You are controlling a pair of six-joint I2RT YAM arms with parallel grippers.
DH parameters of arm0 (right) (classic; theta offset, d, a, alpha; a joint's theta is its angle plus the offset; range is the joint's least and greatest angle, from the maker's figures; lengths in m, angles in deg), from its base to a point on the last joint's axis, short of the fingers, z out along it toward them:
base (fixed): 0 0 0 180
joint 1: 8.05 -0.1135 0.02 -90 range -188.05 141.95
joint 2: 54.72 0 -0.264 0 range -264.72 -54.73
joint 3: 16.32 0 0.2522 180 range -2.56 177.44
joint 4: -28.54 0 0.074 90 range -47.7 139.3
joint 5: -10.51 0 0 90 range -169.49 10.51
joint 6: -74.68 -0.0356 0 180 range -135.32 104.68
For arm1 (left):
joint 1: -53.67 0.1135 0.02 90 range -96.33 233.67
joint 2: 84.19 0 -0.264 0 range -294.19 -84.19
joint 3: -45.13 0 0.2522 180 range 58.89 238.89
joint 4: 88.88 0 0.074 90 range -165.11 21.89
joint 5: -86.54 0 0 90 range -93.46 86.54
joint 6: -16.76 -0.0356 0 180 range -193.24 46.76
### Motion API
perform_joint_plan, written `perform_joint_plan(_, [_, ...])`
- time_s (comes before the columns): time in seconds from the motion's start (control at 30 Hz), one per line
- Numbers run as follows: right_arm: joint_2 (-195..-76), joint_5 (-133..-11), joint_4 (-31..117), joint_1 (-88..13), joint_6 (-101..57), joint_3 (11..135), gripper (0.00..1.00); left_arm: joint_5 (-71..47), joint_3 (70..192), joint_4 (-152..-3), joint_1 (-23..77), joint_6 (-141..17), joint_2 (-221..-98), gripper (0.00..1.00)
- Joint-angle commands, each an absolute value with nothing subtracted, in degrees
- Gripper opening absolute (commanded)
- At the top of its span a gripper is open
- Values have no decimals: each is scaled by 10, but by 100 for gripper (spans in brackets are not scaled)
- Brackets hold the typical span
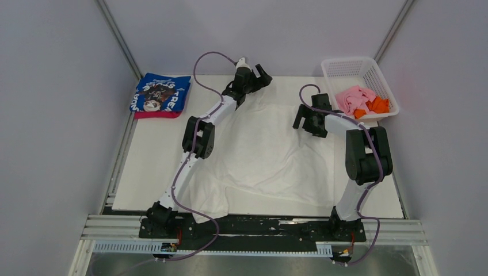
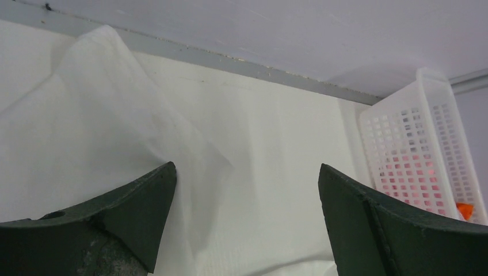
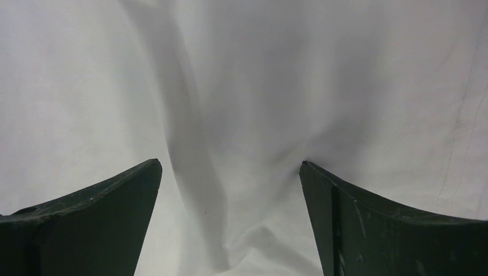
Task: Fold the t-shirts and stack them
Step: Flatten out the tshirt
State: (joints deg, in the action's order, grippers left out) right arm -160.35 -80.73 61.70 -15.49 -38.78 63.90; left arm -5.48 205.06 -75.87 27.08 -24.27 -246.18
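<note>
1. Cloth is covering most of the table [image 1: 144,172]: the large white t-shirt [image 1: 265,161] is lying spread out and wrinkled between the two arms, its near edge reaching toward the arm bases.
2. The left gripper [image 1: 263,76] is hovering over the shirt's far edge near the back wall. Its jaws are standing wide apart with nothing between them, and its wrist view is showing a raised fold of white cloth beneath.
3. The right gripper [image 1: 300,118] is hanging over the shirt's right side. Its jaws are also spread and empty, and a long crease is running under them in its wrist view.
4. The blue t-shirt [image 1: 161,93] with white lettering is sitting folded at the far left corner, resting on the magenta t-shirt [image 1: 154,115], of which only an edge is showing.
5. The pink t-shirt [image 1: 354,99] and the orange t-shirt [image 1: 378,106] are lying bunched in the white basket [image 1: 345,68] at the far right corner.
</note>
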Motion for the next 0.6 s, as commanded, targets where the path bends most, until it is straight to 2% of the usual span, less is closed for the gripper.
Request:
perform_joint_plan(0.0, [-1599,-816,624,-156,-391,647,100,-36,2039,-776,273,-336,-2371,100])
perform_joint_plan(0.33, [-1521,-878,654,-155,-428,634,100,6,1842,-668,275,-447,-2177,100])
perform_joint_plan(0.47, [-1496,-896,656,-152,-433,615,100,-45,1752,-645,290,-443,-2146,100])
perform_joint_plan(0.57, [-1499,-887,655,-142,-435,615,100,-88,1735,-629,305,-436,-2154,100])
